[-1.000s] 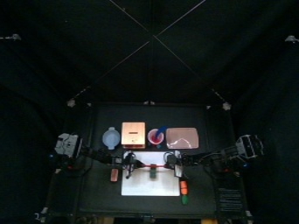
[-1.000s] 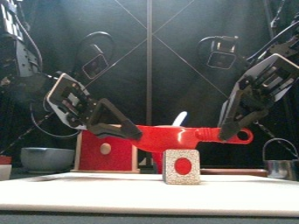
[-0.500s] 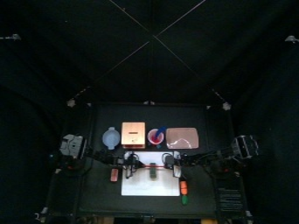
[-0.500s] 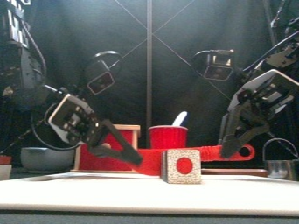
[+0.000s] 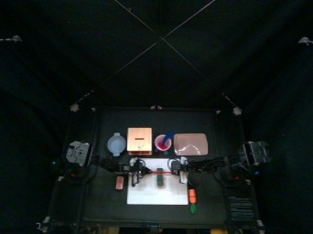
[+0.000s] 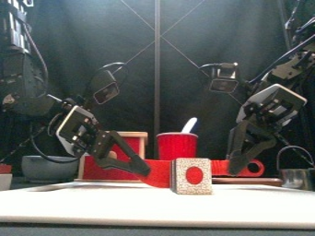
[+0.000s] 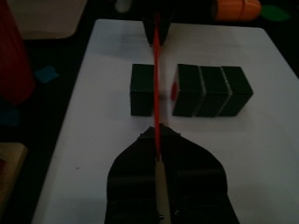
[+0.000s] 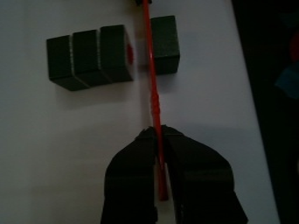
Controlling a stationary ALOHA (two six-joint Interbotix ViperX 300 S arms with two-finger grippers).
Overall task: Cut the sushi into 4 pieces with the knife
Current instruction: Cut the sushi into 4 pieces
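Note:
The dark green sushi roll lies on the white cutting board (image 5: pixel 159 194) in two parts: a single block (image 7: pixel 142 89) and a piece of three joined blocks (image 7: pixel 212 90). A red knife (image 7: pixel 156 79) stands in the gap between them, blade down near the board. My left gripper (image 7: pixel 158 131) is shut on one end of the knife and my right gripper (image 8: pixel 156 133) is shut on the other end. In the front view the roll's end face (image 6: pixel 191 175) shows white with a red centre, and the knife (image 6: pixel 227 169) lies level behind it.
Behind the board stand a blue-grey bowl (image 5: pixel 116 143), the wooden box (image 5: pixel 139 140), a red cup (image 5: pixel 164 142) and a pink tray (image 5: pixel 191 143). A red toy (image 5: pixel 120 183) lies left of the board, an orange and green toy (image 5: pixel 192 195) on its right side.
Both grippers have come down together, bringing the red knife from above the roll down into the gap between the blocks.

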